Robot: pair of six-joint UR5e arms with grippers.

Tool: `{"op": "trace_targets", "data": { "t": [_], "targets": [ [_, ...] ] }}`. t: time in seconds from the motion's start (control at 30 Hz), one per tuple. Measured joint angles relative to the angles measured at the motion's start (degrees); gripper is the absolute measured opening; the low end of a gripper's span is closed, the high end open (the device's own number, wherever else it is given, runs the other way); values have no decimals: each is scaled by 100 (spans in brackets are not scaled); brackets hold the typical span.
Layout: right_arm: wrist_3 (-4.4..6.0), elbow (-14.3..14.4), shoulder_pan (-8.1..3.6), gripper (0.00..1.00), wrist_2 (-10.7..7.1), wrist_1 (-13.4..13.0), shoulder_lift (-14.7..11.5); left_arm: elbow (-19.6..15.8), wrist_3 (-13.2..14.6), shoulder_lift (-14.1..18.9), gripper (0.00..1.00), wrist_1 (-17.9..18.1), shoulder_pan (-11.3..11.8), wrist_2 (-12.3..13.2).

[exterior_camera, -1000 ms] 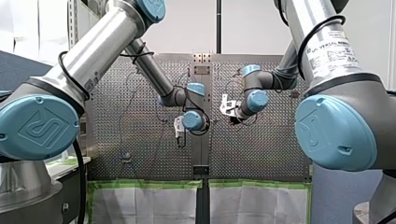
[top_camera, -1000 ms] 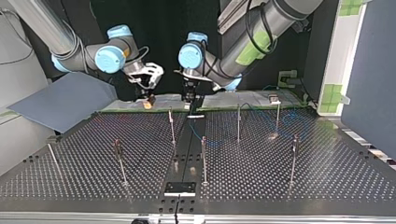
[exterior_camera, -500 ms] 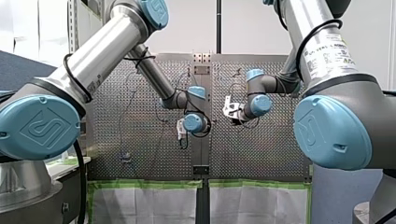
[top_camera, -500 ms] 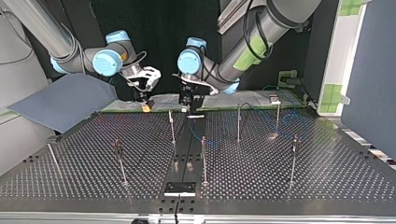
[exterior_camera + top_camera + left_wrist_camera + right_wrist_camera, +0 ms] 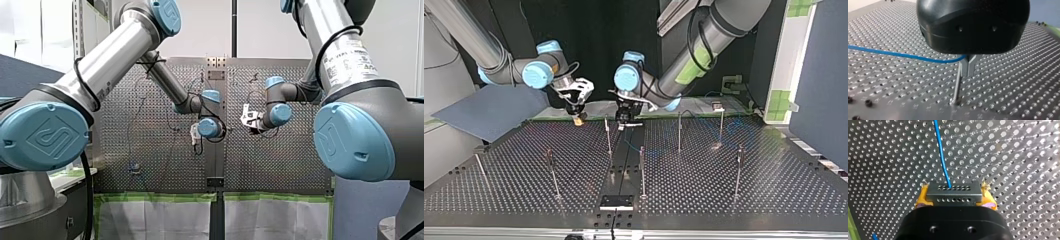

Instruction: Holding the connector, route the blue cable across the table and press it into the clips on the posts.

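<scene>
Right gripper (image 5: 955,197) is clamping the connector (image 5: 953,193) between its yellow pads (image 5: 922,198), the blue cable (image 5: 941,152) running off at twelve o'clock ahead. Left gripper (image 5: 968,65) is pinching that cable just beside a post (image 5: 957,85). No clip is looking filled yet; routing across the posts (image 5: 679,131) is seemingly just starting.

Blue cable (image 5: 941,152) runs out of view

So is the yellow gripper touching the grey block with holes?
Touching. The right wrist view shows the connector clamped between my right gripper's yellow pads, no gap either side.
</scene>
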Motion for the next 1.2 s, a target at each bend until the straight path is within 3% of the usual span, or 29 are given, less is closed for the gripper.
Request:
{"op": "trace_targets", "data": {
  "t": [0.23, 0.67, 0.7, 0.73, 0.8, 0.83, 0.87, 1.0, 1.07, 1.1, 1.17, 1.2],
  "targets": [
    [30, -213, -73, 0, -3, 13, 123, 137, 27, -102, 0, -94, 86, 83],
    [52, -641, -319, 0, -18, 48, 408, 904, 70, -792, 0, -764, 288, 95],
    [51, -665, -335, 0, -20, 48, 427, 957, 88, -804, 10, -806, 293, 87],
    [46, -690, -357, 0, -22, 47, 450, 1010, 106, -813, 10, -838, 295, 75],
    [37, -715, -389, 0, -24, 41, 480, 1142, 136, -823, 29, -879, 296, 30],
    [32, -725, -411, 0, -25, 36, 497, 1200, 145, -825, 29, -889, 296, 7],
    [27, -731, -429, 0, -27, 33, 509, 1277, 154, -826, 39, -901, 296, -29],
    [-15, -746, -499, 0, -58, 26, 536, 1418, 206, -825, 49, -956, 291, -190],
    [-39, -748, -530, 0, -89, 26, 540, 1441, 223, -827, 49, -1020, 287, -303],
    [-49, -748, -543, 0, -101, 25, 541, 1446, 227, -827, 57, -1057, 284, -355],
    [-72, -749, -571, 0, -120, 27, 541, 1452, 233, -827, 61, -1165, 271, -479],
    [-80, -749, -582, 0, -129, 28, 542, 1451, 234, -826, 74, -1214, 264, -531]
  ]
}}
